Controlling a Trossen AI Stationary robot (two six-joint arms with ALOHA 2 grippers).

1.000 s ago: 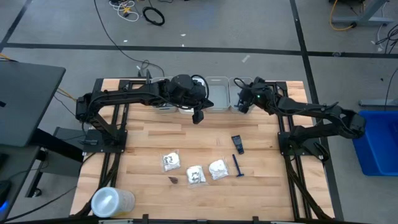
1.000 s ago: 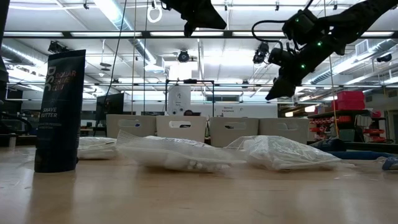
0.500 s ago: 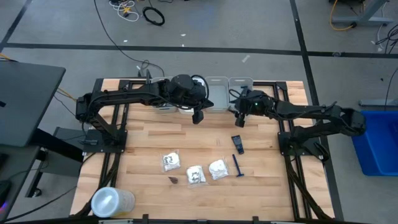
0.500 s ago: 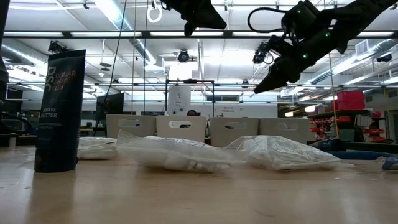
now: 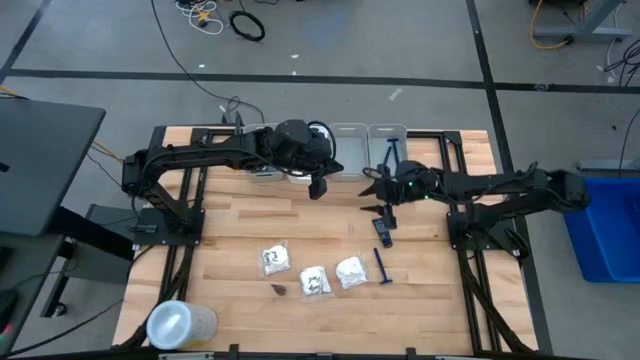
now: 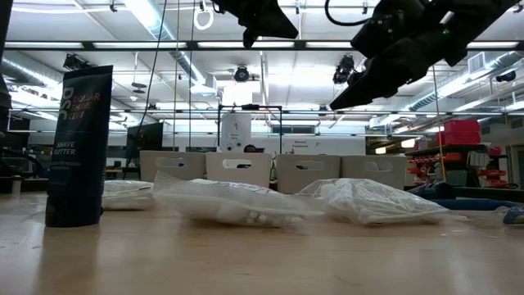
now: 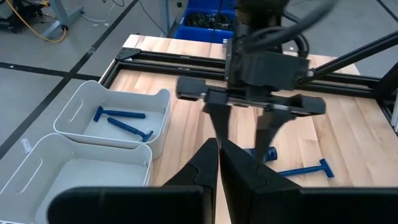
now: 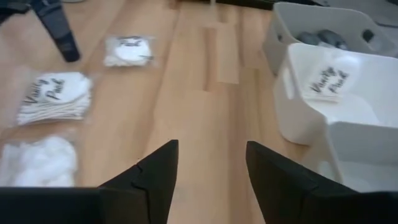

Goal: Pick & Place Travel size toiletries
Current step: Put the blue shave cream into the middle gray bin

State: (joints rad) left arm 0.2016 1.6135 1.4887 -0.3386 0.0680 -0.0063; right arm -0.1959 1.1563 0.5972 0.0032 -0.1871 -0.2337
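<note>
Right pincer [image 5: 381, 197] hangs half open and empty above the surface [image 5: 230, 215], directly over the dark oval case [image 5: 383, 232], whose long axis runs near to far. Left pincer [image 5: 318, 187], pressed closed and empty, waits farther left.

The right tool [image 5: 378, 190] moved away from the bins [image 5: 386, 147] at the far edge of the worktop [image 5: 230, 225] and came toward the middle. It ended with fingers apart, near the dark case [image 5: 383, 232]. A blue razor [image 5: 392, 155] became visible in the bin.
</note>
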